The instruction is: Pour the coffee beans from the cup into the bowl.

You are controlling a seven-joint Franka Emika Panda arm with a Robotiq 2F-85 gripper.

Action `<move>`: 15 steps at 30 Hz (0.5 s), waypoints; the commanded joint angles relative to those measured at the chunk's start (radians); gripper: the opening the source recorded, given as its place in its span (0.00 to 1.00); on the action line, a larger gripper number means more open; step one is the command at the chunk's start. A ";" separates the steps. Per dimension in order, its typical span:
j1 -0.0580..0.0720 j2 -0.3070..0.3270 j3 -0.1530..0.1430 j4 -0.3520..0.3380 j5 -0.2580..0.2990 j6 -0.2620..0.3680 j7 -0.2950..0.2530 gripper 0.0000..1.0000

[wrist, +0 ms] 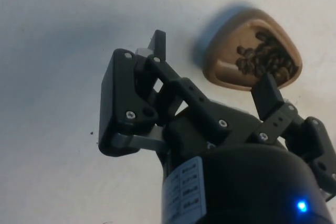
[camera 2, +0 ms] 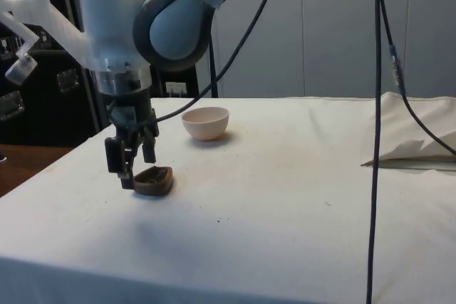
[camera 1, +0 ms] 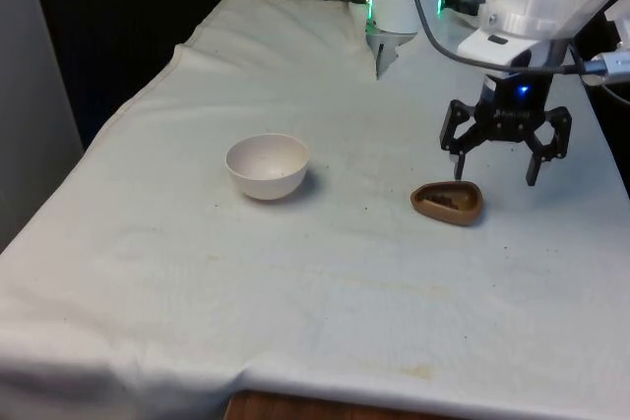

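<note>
From the front view, the gripper (camera 1: 495,174) hangs with its 2 fingers spread wide apart just behind the brown cup (camera 1: 448,203), which sits on the white cloth (camera 1: 325,272) towards the front view's right, well apart from the pale bowl (camera 1: 267,165) on its left. Over to the side view, the gripper (camera 2: 132,166) hovers low at the cup (camera 2: 153,180), one fingertip close beside its rim, with the bowl (camera 2: 206,122) standing farther back. At the wrist, the cup (wrist: 253,56) shows dark coffee beans (wrist: 265,60) inside, one finger (wrist: 269,95) overlapping its edge and nothing gripped.
</note>
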 commanded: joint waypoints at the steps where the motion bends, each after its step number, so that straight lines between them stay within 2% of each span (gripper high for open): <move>1: 0.006 0.007 -0.005 0.002 -0.007 0.014 0.009 1.00; 6: 0.007 0.016 -0.006 0.003 -0.007 0.023 0.010 1.00; 7: 0.001 0.013 0.000 0.001 0.000 0.015 0.000 1.00; 8: 0.007 0.020 -0.006 0.005 -0.007 0.027 0.009 1.00; 15: 0.006 0.040 -0.005 0.017 -0.007 0.035 0.006 1.00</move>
